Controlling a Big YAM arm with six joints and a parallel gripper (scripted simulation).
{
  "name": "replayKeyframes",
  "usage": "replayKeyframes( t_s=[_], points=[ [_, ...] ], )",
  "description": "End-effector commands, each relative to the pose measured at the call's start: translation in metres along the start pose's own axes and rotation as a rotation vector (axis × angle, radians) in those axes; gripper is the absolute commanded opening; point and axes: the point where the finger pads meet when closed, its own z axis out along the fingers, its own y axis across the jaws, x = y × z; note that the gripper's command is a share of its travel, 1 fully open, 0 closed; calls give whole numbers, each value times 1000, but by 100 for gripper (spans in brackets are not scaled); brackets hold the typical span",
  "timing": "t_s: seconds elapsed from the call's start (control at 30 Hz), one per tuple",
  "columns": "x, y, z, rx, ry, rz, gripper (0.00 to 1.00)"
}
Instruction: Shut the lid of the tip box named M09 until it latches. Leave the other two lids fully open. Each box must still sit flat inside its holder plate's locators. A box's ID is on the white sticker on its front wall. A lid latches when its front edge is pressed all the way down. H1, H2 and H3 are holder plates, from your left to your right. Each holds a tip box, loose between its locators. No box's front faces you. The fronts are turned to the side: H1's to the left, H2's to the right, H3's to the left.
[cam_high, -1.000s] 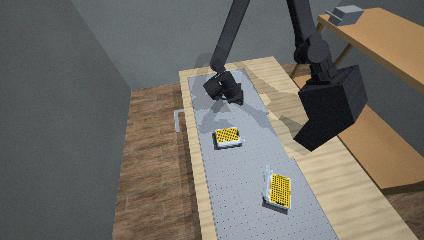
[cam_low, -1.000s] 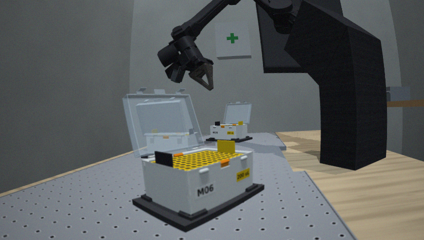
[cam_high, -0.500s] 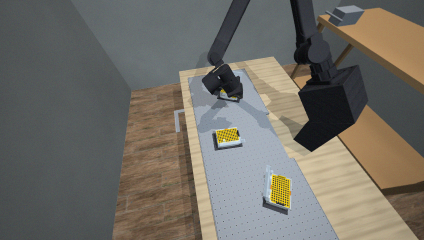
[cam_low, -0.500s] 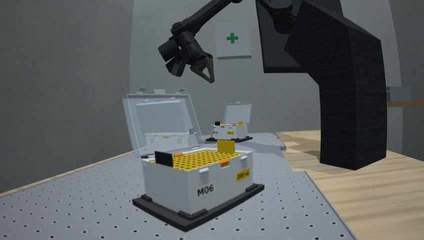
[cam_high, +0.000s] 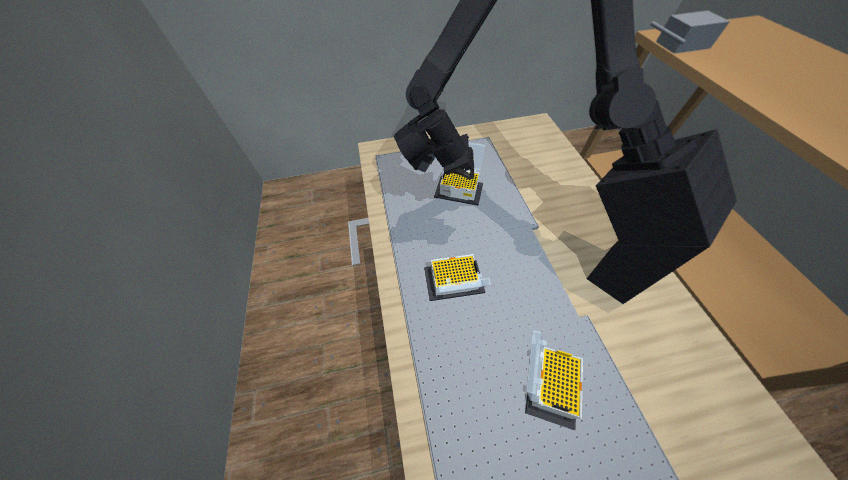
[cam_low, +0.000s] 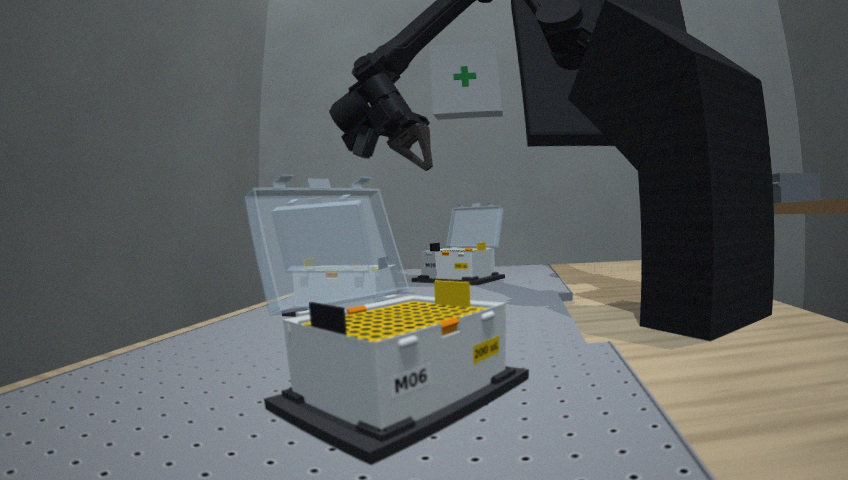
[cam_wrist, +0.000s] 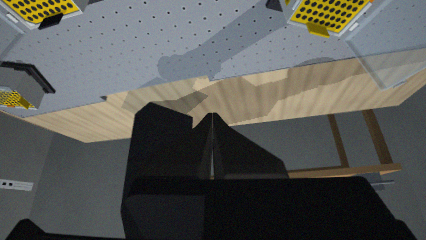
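Note:
Three white tip boxes with yellow tip racks stand on dark holder plates along the grey perforated board, all with clear lids up. The near box (cam_high: 558, 380) (cam_low: 395, 356) reads M06 on its sticker. The middle box (cam_high: 455, 274) shows through that lid in the exterior view (cam_low: 333, 279); its sticker is hidden. The far box (cam_high: 461, 189) (cam_low: 459, 261) has a sticker too small to read. My gripper (cam_high: 470, 169) (cam_low: 423, 159) (cam_wrist: 212, 120) is shut and empty. It hangs high in the air, above the boxes and near the far box, touching nothing.
The arm's large black base block (cam_high: 660, 214) (cam_low: 684, 178) stands on the wooden table to the right of the board. A wooden shelf with a grey device (cam_high: 690, 29) is at the back right. A first-aid sign (cam_low: 465, 80) hangs on the far wall.

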Motion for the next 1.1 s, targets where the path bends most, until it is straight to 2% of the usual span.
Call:
replayKeyframes(
  t_s=[0.0,0.33,0.43,0.53,0.6,0.63,0.77,1.07],
  points=[
    [-8,-17,-14,-5,-20,-28,0],
    [-21,-61,-23,-4,-23,-27,0],
    [-23,-56,-27,-6,-34,-43,0],
    [-12,-45,-13,-3,6,-78,0],
    [-12,-45,-13,-3,6,-78,0],
    [-30,-56,-8,-1,-14,-33,0],
    [-33,-53,15,-1,0,-41,0],
    [-60,-54,52,-1,-9,-36,0]
  ],
)
